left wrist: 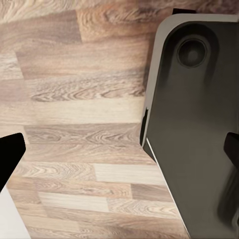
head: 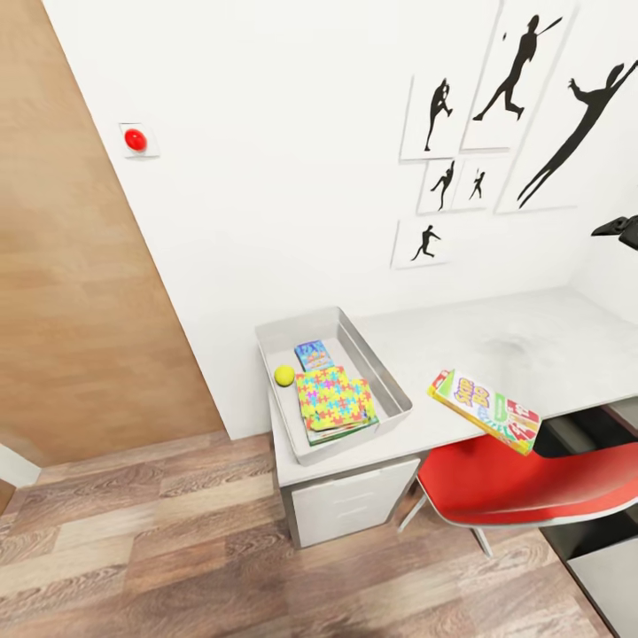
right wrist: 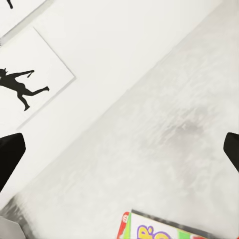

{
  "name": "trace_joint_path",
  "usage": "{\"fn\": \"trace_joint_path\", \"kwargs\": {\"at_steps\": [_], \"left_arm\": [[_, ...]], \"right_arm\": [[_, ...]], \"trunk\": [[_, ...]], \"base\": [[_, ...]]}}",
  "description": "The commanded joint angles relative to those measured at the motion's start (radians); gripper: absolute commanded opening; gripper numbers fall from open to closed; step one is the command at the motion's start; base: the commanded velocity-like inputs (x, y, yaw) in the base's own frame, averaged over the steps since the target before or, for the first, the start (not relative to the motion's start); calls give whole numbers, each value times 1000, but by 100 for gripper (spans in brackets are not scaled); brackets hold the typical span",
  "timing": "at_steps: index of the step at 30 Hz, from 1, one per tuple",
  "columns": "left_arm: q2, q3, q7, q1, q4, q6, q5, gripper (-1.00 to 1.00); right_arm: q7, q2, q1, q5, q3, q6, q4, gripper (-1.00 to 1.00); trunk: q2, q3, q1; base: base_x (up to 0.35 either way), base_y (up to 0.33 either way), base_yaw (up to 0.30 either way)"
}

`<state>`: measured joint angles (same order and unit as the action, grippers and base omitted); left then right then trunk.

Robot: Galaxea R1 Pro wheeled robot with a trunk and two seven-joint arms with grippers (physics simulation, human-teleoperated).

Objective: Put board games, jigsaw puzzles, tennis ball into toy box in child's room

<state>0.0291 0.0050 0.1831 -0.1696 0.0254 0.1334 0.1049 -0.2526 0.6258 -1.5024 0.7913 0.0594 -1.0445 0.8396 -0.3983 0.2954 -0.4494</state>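
A grey toy box [head: 392,387] on the table [head: 540,346] holds a jigsaw puzzle [head: 332,397] and tennis ball [head: 283,376]. A board game [head: 485,410] overhangs the table's edge. Both grippers' jaws are spread wide and empty.

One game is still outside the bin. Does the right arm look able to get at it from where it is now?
Probably yes. The right pincer is open over the bare table, with the board game close below it and nothing between them. The game overhangs the table's front edge above the red chair.
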Motion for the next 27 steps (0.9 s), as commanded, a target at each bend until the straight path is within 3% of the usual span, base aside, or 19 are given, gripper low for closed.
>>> {"fn": "trace_joint_path", "kwargs": {"at_steps": [1, 19, 27], "left_arm": [[0, 0, -1, -1, -1, 5, 10, 100], [0, 10, 0, -3, 6, -4, 14, 100], [14, 9, 2, -52, 16, -10, 16, 100]], "right_arm": [[-10, 0, 2, 11, 0, -3, 1, 100], [-10, -3, 86, 11, 0, -3, 20, 100], [-10, -2, 194, 13, 2, -3, 98, 100]], "trunk": [[-2, 0, -1], [-2, -30, -1], [-2, -43, -1]], "base": [[0, 0, 0], [0, 0, 0], [0, 0, 0]]}}
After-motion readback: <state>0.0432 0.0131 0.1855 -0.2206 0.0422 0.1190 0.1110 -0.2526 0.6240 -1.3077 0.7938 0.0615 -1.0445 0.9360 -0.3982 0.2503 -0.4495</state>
